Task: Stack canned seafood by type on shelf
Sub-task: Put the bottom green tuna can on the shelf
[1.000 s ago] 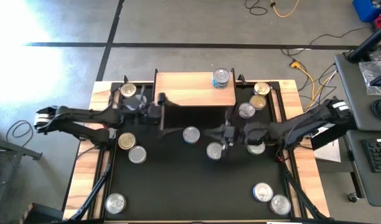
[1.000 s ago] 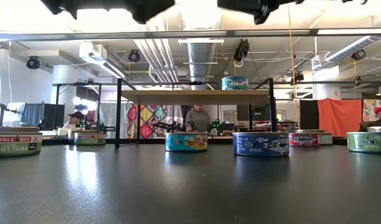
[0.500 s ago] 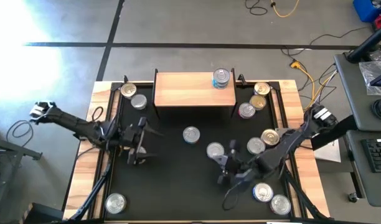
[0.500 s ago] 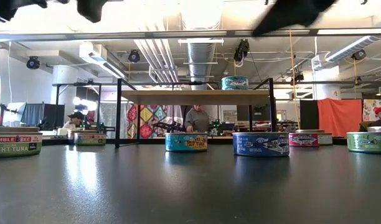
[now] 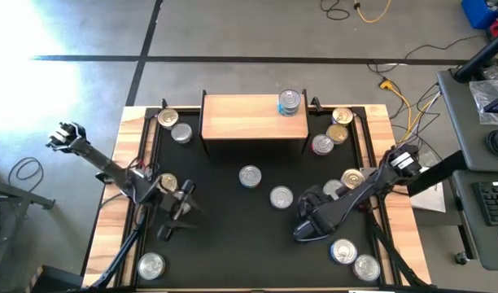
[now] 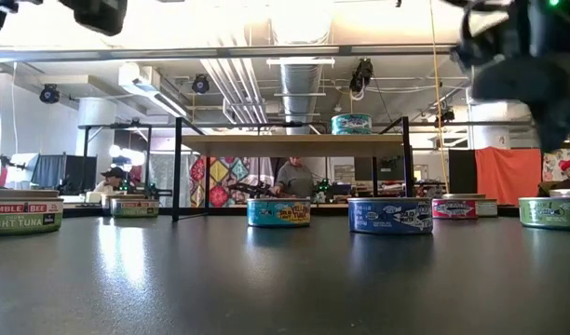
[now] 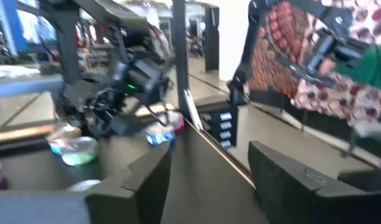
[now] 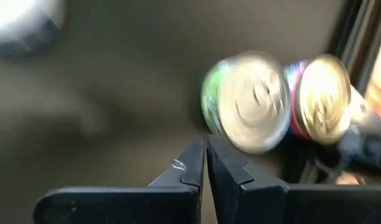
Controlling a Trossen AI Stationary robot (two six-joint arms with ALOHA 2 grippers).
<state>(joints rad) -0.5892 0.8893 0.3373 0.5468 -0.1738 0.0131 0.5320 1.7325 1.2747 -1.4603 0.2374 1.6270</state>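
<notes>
1. Judging by the layout, little is done: only one stack of cans (image 5: 289, 102) stands on the shelf (image 5: 241, 117), toward its right end.
2. About a dozen tins (image 5: 249, 176) lie flat around the shelf on the surface (image 5: 233, 244), lids up, axes vertical.
3. Left claw (image 5: 174, 213) stands apart, empty; right claw (image 5: 307, 229) is clenched on nothing, probably.

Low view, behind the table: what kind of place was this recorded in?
Probably an open workshop or robotics lab rather than a shop or kitchen. Bare ceiling ducts and pipes run overhead, a person works at a cluttered bench in the background, and the high view shows a concrete floor with loose cables beside the table.
</notes>
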